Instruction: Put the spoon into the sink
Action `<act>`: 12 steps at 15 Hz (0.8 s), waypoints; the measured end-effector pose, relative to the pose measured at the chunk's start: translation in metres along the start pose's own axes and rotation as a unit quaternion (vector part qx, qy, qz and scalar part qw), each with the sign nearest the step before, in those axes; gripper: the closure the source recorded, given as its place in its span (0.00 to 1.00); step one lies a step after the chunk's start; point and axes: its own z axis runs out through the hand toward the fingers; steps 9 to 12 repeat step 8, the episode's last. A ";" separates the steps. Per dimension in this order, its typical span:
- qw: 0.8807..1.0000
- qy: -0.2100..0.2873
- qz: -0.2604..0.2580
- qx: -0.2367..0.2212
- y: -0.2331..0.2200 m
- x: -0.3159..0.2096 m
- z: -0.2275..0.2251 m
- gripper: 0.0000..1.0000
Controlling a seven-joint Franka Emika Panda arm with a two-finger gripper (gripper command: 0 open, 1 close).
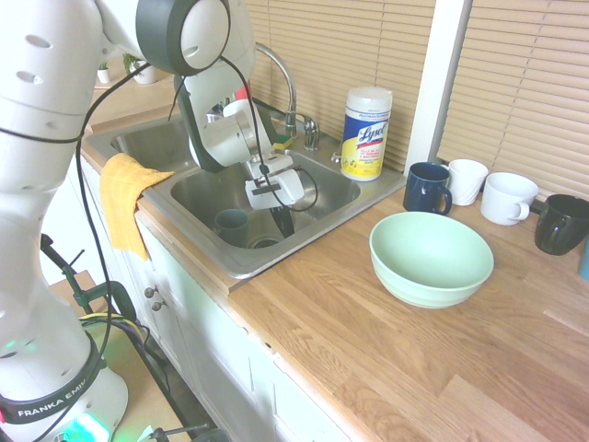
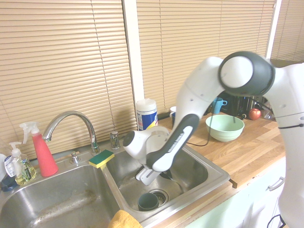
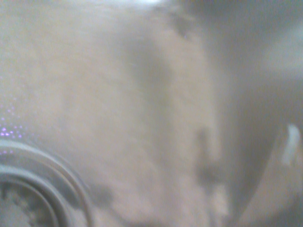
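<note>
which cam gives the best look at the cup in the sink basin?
The second exterior view: the cup stands upright beside the drain, rim fully visible below the arm. The first exterior view shows the cup too, smaller, near the basin's left wall. The wrist view is blurred; no cup discernible.

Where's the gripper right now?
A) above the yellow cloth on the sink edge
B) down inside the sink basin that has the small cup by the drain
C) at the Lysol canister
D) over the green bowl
B: both exterior views show the gripper lowered into the sink basin nearest the counter, beside the small cup by the drain, well clear of the green bowl.
</note>
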 end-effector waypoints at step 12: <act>1.000 0.020 0.009 0.020 0.000 0.008 -0.028 0.00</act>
